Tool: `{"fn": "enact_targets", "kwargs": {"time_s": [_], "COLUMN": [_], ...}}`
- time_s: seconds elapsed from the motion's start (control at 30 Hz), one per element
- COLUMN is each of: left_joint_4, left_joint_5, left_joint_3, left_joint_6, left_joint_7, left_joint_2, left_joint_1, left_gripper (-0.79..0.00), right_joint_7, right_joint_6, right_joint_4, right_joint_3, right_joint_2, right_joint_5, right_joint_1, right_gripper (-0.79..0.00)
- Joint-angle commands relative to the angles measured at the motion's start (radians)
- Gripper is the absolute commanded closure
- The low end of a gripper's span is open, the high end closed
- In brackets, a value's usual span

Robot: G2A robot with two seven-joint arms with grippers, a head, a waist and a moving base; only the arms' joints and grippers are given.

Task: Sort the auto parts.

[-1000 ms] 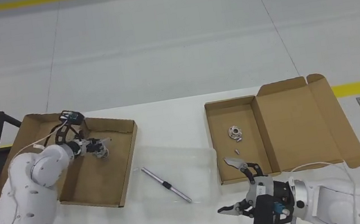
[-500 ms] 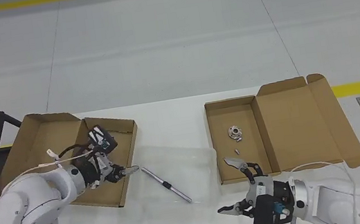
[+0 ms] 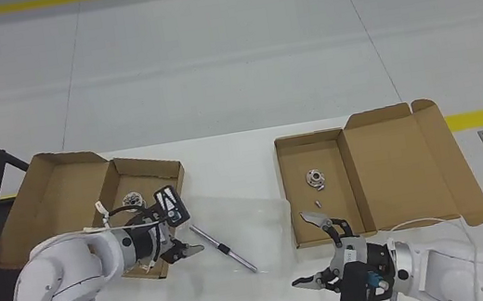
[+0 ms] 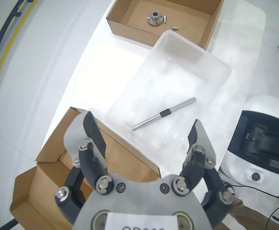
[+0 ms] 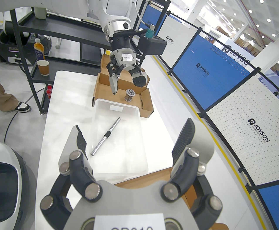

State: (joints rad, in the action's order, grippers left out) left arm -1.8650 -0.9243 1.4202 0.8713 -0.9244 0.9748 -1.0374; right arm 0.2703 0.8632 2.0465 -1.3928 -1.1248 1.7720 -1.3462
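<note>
White table [image 3: 225,162] on a pale floor, with a yellow line across the far side. A clear plastic tray [image 3: 273,204] sits at the table's middle, and a metal rod [image 3: 223,247] with a black collar lies slantwise in it. At the table's left edge an open cardboard box [image 3: 60,192] holds a gear-like metal part [image 3: 133,199]. The left gripper [image 3: 182,237] hangs over that box's wall next to the tray, fingers spread and holding nothing. Toward the right edge a second open box [image 3: 395,174] holds a flanged hub [image 3: 315,177] and small bolts [image 4: 175,27]. The right gripper [image 3: 301,249] sits at the near edge between tray and right box, spread wide and holding nothing.
</note>
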Motion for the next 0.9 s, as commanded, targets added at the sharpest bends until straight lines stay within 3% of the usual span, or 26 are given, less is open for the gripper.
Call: {"fn": "enact_targets", "kwargs": {"time_s": [0.0, 0.3, 0.7, 0.77, 0.87], "left_joint_4": [0.015, 0.048, 0.081, 0.104, 0.104], "left_joint_5": [-0.034, -0.298, -0.381, -0.367, -0.367], "left_joint_3": [-0.014, -0.219, -0.696, -0.728, -0.728], "left_joint_6": [0.033, 0.141, 0.141, 0.141, 0.141], "left_joint_7": [0.009, 0.117, 0.13, 0.139, 0.139], "left_joint_2": [-0.003, -0.037, -0.114, -0.122, -0.122], "left_joint_1": [0.004, 0.139, 0.456, 0.496, 0.496], "left_gripper": [-0.785, -0.785, -0.785, -0.785, -0.785], "right_joint_7": [0.0, 0.0, 0.0, 0.0, 0.0], "right_joint_6": [0.0, 0.0, 0.0, 0.0, 0.0], "right_joint_4": [0.0, 0.0, 0.0, 0.0, 0.0], "right_joint_3": [0.0, 0.0, 0.0, 0.0, 0.0], "right_joint_2": [0.0, 0.0, 0.0, 0.0, 0.0], "right_joint_5": [0.0, 0.0, 0.0, 0.0, 0.0], "right_joint_1": [0.0, 0.0, 0.0, 0.0, 0.0], "right_gripper": [-0.785, -0.785, -0.785, -0.785, -0.785]}}
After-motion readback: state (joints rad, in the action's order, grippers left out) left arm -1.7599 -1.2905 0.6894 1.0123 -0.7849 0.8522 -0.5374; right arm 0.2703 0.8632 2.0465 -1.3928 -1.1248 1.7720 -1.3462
